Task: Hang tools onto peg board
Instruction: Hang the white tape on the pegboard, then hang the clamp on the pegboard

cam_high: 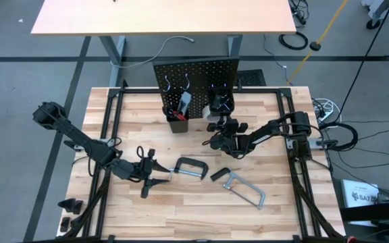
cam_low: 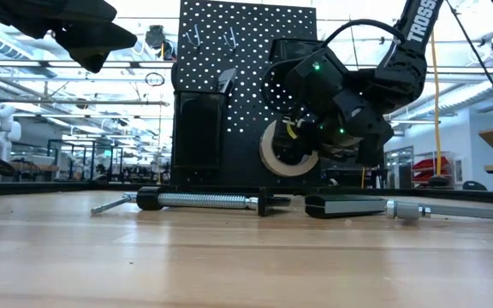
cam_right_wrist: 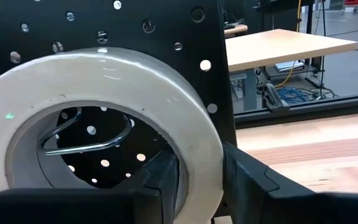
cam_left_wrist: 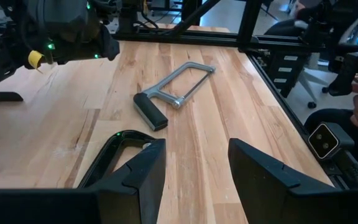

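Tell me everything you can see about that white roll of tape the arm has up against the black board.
The tape roll is a thick white ring with a smooth, slightly glossy face and a wide open centre. It stands on edge, flat against the black peg board. A silver wire hook shows through its hole. The right gripper has one finger inside the ring and one outside, straddling its wall. In the low view it hangs above the table.

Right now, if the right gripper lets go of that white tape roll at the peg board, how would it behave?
Probably light and stiff: the white tape roll keeps its ring shape between the right gripper fingers. Its hole frames a silver hook, so it may hang; off the hook, it would likely roll.
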`<control>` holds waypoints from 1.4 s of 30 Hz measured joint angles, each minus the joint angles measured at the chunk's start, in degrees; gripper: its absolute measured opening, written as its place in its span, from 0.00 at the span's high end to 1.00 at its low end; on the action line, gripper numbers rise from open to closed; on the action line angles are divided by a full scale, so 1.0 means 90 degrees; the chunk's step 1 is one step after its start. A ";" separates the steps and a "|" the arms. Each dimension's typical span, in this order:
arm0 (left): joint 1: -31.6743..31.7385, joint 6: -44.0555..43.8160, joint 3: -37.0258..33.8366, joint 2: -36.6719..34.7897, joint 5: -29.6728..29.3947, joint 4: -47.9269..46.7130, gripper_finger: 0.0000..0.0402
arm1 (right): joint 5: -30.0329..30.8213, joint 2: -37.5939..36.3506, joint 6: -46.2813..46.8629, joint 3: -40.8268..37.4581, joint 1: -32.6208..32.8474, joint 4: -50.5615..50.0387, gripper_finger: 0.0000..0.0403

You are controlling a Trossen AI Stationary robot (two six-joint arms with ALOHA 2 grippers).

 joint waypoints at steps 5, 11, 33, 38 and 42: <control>0.0000 -0.0001 0.0000 0.0000 0.0000 0.0000 0.56 | -0.0163 -0.0002 -0.0242 0.0000 -0.0023 -0.0002 0.72; 0.0000 -0.0004 0.0000 0.0000 0.0000 0.0000 0.56 | -0.0328 -0.0007 -0.0500 0.0005 -0.0075 0.0005 0.64; 0.0000 -0.0006 0.0000 0.0000 0.0002 -0.0002 0.56 | -0.0130 -0.0007 -0.1360 0.0005 0.0024 0.0101 0.50; 0.0000 -0.0006 0.0000 0.0000 0.0003 -0.0005 0.56 | -0.0070 -0.0007 -0.1861 0.0005 0.0139 0.0251 0.50; 0.0000 -0.0008 0.0000 0.0000 0.0005 -0.0005 0.56 | -0.0075 -0.0037 -0.2328 0.0005 0.0279 0.0343 0.50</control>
